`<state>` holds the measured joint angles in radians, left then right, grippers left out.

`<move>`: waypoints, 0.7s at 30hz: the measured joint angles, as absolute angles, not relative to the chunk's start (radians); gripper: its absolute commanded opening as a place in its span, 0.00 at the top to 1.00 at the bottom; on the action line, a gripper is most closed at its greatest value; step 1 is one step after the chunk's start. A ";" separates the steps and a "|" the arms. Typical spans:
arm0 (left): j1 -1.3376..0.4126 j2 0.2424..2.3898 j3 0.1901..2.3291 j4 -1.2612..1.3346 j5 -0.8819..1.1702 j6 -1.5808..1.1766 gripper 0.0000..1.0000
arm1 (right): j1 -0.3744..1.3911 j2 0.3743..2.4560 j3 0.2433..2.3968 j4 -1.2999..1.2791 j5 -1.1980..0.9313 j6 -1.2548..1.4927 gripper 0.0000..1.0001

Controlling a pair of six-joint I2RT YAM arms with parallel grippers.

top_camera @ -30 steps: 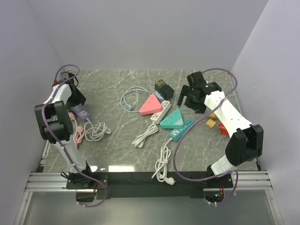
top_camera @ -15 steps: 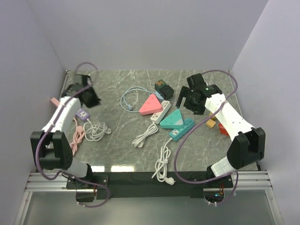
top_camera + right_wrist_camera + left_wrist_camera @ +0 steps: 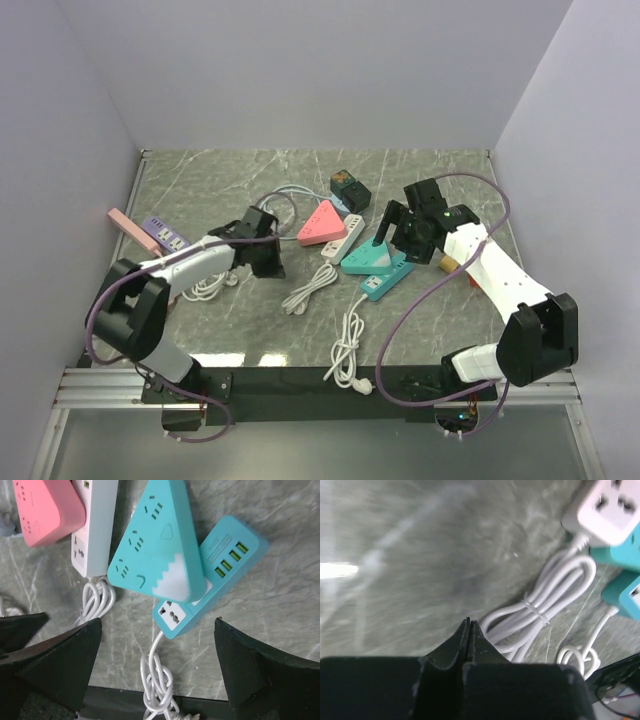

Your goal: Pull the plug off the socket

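A teal triangular socket strip (image 3: 155, 540) lies partly on top of a teal rectangular strip (image 3: 225, 565). My right gripper (image 3: 158, 620) hangs open above them, one finger on each side, touching neither. Seen from the top, that gripper (image 3: 405, 238) sits over the teal pair (image 3: 368, 255). No plug seated in a socket shows; any such plug is hidden. A loose white plug (image 3: 365, 383) lies at the near edge. My left gripper (image 3: 270, 265) is shut and empty over the table's middle. In its wrist view the fingertips (image 3: 469, 624) meet beside a white cable coil (image 3: 540, 615).
A pink triangular strip (image 3: 320, 222) and a white strip (image 3: 342, 237) lie just left of the teal ones. A black cube (image 3: 348, 188) sits behind them. A purple strip (image 3: 165, 238) and pink bar (image 3: 125, 225) lie at the far left, small blocks (image 3: 452, 262) at the right.
My left arm swung from the far left edge to the table's middle and its gripper shut. The right gripper drifted slightly nearer over the teal strips, still open.
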<state>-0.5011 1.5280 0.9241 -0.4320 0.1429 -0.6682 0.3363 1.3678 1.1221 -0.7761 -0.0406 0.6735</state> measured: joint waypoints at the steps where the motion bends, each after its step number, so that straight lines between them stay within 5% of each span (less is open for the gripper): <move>1: -0.525 1.544 0.924 -0.421 0.137 -0.674 0.99 | 0.336 1.364 1.111 -0.768 -0.051 0.677 0.01; 21: -0.899 1.682 0.938 -0.315 0.109 -0.810 0.99 | 0.336 1.417 1.060 -0.607 -0.238 0.712 0.11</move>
<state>-0.8989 1.6821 0.9382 -0.3149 0.1093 -0.8101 0.3363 1.4174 1.0595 -0.6071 -0.2379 0.7124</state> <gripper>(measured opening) 0.012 0.902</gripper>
